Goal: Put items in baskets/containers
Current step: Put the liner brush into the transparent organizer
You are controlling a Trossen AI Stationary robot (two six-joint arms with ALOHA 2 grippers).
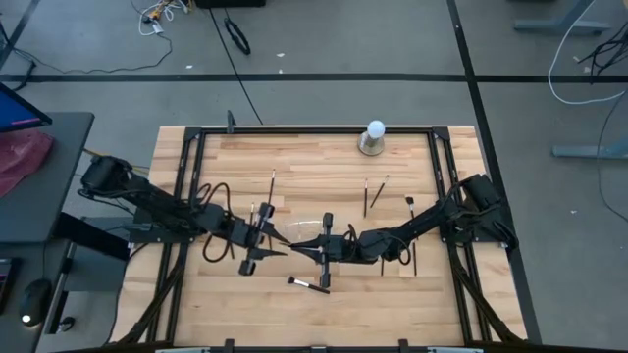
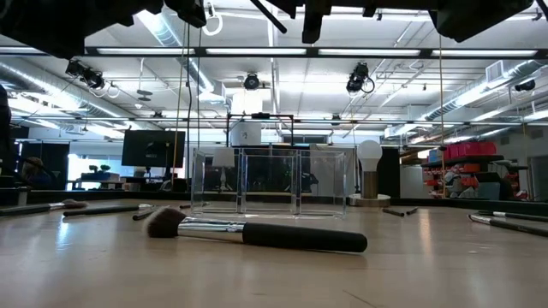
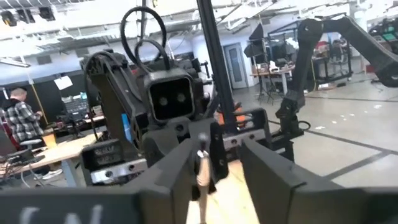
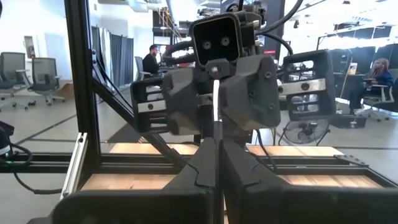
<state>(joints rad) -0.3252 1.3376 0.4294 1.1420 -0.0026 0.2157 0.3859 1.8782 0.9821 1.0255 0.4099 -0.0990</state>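
The left gripper (image 1: pixel 278 238) has its fingers part open around a thin brush (image 3: pixel 202 174); contact is unclear. Facing it, the right gripper (image 1: pixel 312 245) pinches the same light, stiff, slippery stick above the clear holder (image 2: pixel 270 181). Mid-handle grips best.

Both arms are matte black, jointed links trailing looped black cables, each wrist carrying a boxy grey camera housing with two round lenses above silvery slotted rails, the left tool (image 1: pixel 278 241) and right tool (image 1: pixel 310 251) ending in broad, flat, dark wedge-shaped fingers (image 3: pixel 273 180).
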